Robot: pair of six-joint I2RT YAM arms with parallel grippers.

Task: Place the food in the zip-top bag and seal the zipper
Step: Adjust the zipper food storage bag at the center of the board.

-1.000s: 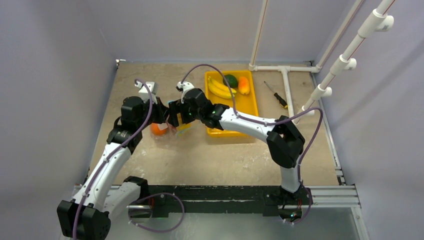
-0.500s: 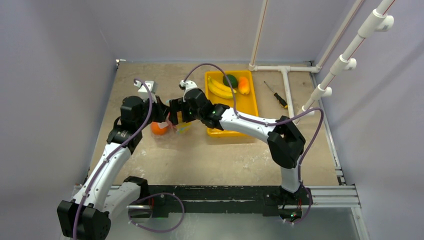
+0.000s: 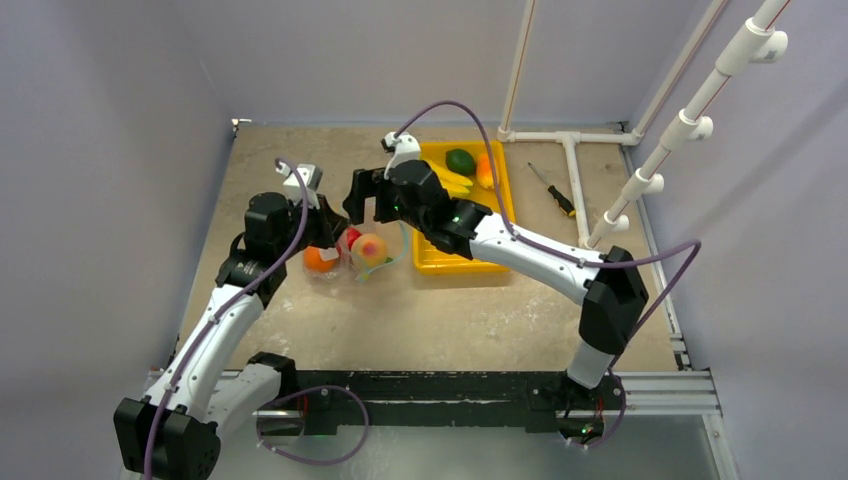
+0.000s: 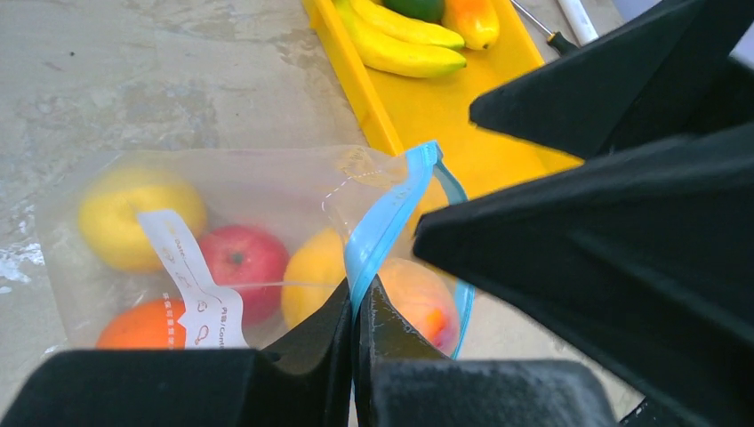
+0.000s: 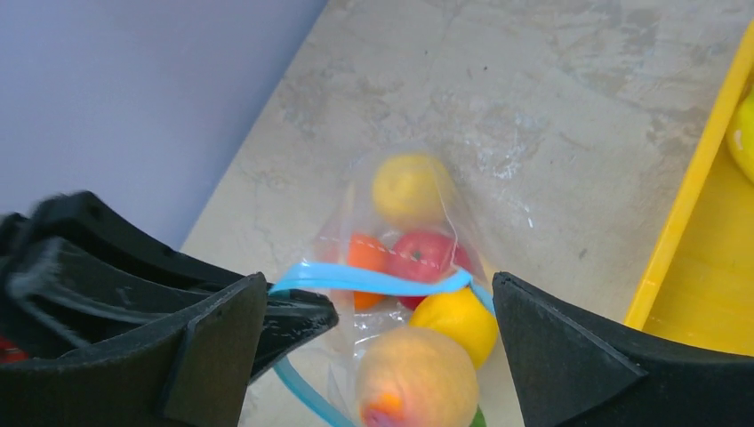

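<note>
On the tabletop (image 3: 420,310), just left of the yellow tray (image 3: 503,215), the zip-top bag (image 3: 352,262) lies with its mouth turned toward the tray. The left gripper (image 3: 330,232) is clamped tight on the zipper (image 4: 389,216). Its fingertips pinch the teal strip at one spot, so the near lip of the mouth stands up while the far lip loops out behind it, leaving the mouth agape. Through the clear plastic the left wrist view shows a lemon (image 4: 133,218), a red apple (image 4: 240,258), an orange (image 4: 142,325) and a second lemon (image 4: 313,277) inside, with a peach (image 4: 418,302) lying at the mouth beside the teal loop. A white label (image 4: 191,285) sits on the side of the bag. The right gripper (image 3: 366,210) hovers above the bag's mouth with its jaws spread wide and nothing between them; from its own camera the peach lies below the gap, clear of both fingers. At the tray's far end rest the bananas (image 4: 400,49), the avocado (image 4: 416,7) and the mango (image 4: 471,20), close together. A screwdriver (image 3: 553,190) lies on the table to the right of the tray, near the white pipes (image 3: 575,150)
</note>
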